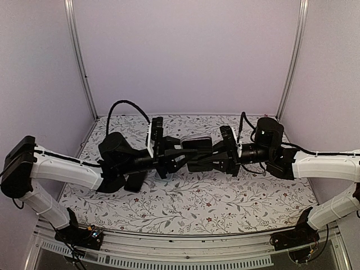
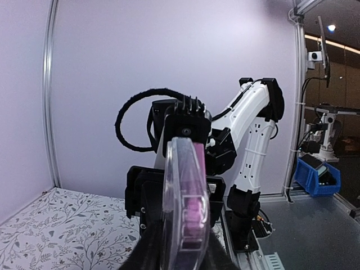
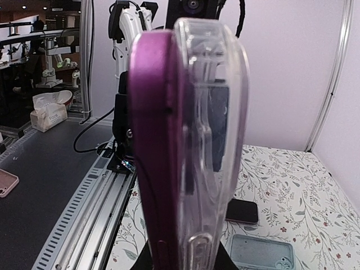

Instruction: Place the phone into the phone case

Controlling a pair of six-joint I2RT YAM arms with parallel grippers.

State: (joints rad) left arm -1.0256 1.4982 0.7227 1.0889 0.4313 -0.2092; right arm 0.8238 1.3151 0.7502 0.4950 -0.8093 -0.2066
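L gripper: in from 9 o'clock, clamped on phone case edge, prob. to press it on.
R gripper: from 3 o'clock, clamped on phone, bracing it midair.

Glossy purple phone, smooth clear plastic case, matt floral-printed table cover

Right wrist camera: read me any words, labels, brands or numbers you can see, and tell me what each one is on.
No text here can be read.
On the tissue box: some print, too blurred to read.
On the purple phone and the clear phone case: no text visible.
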